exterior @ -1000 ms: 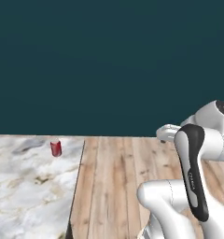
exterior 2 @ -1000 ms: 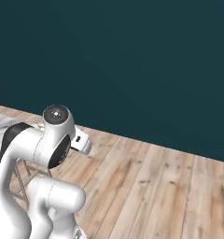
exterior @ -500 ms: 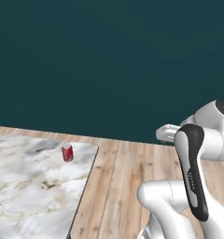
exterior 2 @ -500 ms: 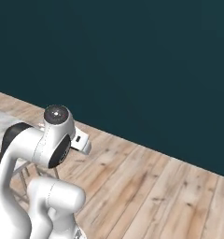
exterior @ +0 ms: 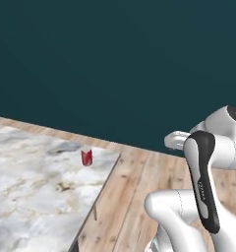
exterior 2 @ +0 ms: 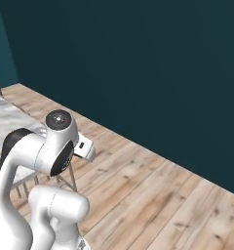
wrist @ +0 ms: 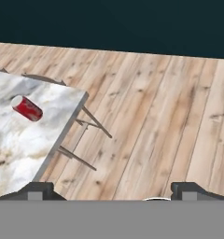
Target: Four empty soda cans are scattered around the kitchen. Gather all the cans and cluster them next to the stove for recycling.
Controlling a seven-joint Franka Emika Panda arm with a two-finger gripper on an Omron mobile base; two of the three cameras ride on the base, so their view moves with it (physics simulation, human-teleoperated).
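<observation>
One red soda can (exterior: 87, 157) with a silver top stands upright near the far right corner of a marble counter (exterior: 31, 192). In the hand view the same soda can (wrist: 27, 108) shows at the left on the marble counter (wrist: 20, 149), well away from my gripper (wrist: 116, 192). My gripper is open, its two dark fingertips (wrist: 37, 189) wide apart with nothing between them, and it hangs over the wooden floor to the right of the counter. The stove is out of view.
A wooden plank floor (exterior: 139, 187) runs right of the counter up to a dark teal wall (exterior: 115, 64). Thin metal legs (wrist: 93, 122) stick out at the counter's edge, and metal legs (exterior 2: 65, 176) also show behind the arm.
The whole picture has shifted, so the base has moved: the counter and can sit further right in the left base view. The gripper stays open.
</observation>
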